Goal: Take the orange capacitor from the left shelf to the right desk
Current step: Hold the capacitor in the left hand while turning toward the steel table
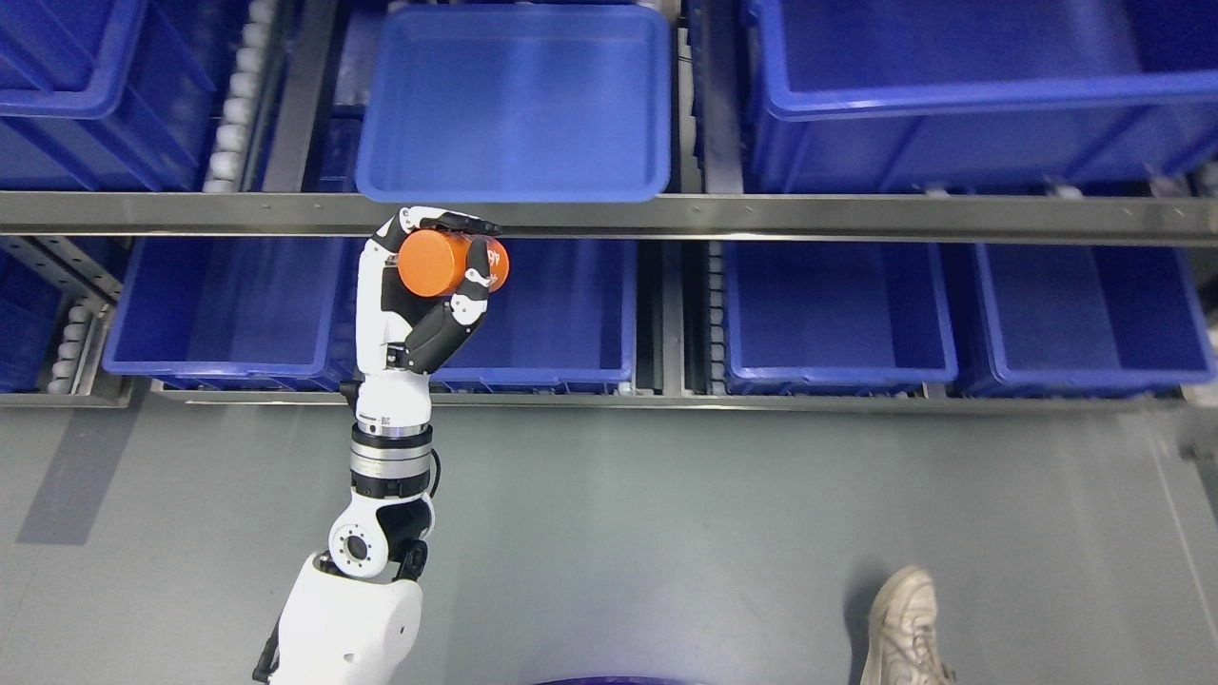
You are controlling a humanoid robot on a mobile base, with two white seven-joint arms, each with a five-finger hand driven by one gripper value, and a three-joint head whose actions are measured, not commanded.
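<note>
Left hand (433, 276) grasping orange capacitor (449, 264), fingers wrapped around it, held in front of the shelf rail (761, 217). Risk: smooth cylinder slips from the curled fingers, or knocks the rail at 12 o'clock. Blue tray (514, 171) at 12 and bin (837, 366) at 3 look empty.

The fingers (473, 282) of the left hand (423, 285) cover part of the orange capacitor (440, 264); its printed marking is only partly readable. The bottom edge cuts off the left arm (347, 618), a shoe (909, 628) and a blue rim (618, 680). The large bin (971, 95) runs past the top and right edges.
</note>
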